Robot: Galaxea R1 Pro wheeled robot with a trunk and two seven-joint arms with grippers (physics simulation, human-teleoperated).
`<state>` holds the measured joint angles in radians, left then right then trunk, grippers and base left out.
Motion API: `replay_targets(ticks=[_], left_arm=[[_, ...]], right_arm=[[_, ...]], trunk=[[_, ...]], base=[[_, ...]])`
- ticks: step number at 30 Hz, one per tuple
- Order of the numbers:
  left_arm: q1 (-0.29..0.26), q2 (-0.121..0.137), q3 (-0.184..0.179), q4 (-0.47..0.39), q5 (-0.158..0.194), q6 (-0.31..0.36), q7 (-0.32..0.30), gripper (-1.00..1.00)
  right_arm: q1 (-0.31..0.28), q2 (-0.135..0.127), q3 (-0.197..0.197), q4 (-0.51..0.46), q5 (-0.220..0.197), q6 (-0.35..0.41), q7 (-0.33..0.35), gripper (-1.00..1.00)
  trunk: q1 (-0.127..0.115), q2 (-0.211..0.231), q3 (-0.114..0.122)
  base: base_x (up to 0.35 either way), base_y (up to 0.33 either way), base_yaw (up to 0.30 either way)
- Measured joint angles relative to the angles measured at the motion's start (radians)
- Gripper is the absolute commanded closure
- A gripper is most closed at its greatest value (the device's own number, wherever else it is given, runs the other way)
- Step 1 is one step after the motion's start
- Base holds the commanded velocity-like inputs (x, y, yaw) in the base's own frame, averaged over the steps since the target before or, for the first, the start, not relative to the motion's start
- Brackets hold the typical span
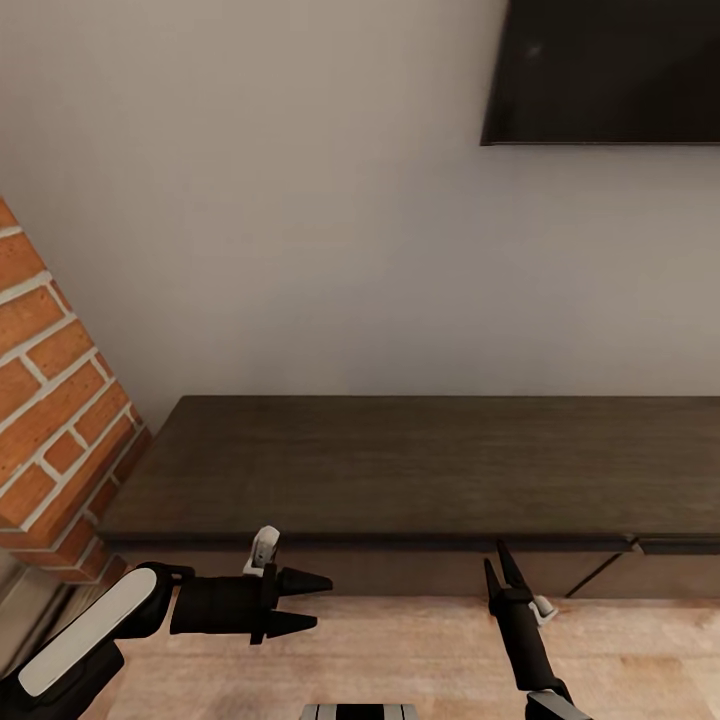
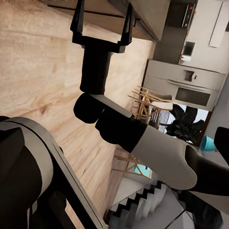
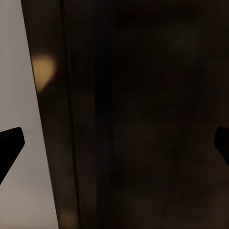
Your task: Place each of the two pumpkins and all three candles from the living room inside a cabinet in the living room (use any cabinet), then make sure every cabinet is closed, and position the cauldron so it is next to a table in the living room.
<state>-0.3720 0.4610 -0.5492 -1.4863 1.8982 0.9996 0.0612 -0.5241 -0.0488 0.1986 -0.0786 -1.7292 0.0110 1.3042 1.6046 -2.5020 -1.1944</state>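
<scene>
The cabinet point(image 1: 420, 465) is lying low against the pale wall point(image 1: 300, 220), its dark wood-grain top stretching from the brick column point(image 1: 55, 400) at the robot's left out past the right edge of the head view. Toward its right end one front panel point(image 1: 600, 572) is standing slightly ajar, its edge angling out from the face.

The right gripper point(image 1: 503, 567) is pointing up at the cabinet's front just left of that ajar panel, its two fingers spread apart with nothing between them, tips close to the underside of the top's lip. In the right wrist view the cabinet's dark face point(image 3: 143, 114) is looming very close between the parted fingertips point(image 3: 9, 143).

The left gripper point(image 1: 312, 603) is hovering over the wooden floor point(image 1: 400, 650), in front of the cabinet's left part, pointing sideways toward the right arm, fingers apart and empty. A dark screen point(image 1: 600, 70) is hanging on the wall above.
</scene>
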Motion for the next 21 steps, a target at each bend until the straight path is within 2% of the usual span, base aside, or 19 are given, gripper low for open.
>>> replay_targets(ticks=[21], left_arm=[[0.000,0.002,0.002,-0.006,0.000,0.000,0.000,-1.00]], right_arm=[[0.001,0.001,0.001,0.001,0.000,0.002,0.010,-1.00]], trunk=[[0.000,0.000,0.000]], base=[[0.023,0.008,0.000]])
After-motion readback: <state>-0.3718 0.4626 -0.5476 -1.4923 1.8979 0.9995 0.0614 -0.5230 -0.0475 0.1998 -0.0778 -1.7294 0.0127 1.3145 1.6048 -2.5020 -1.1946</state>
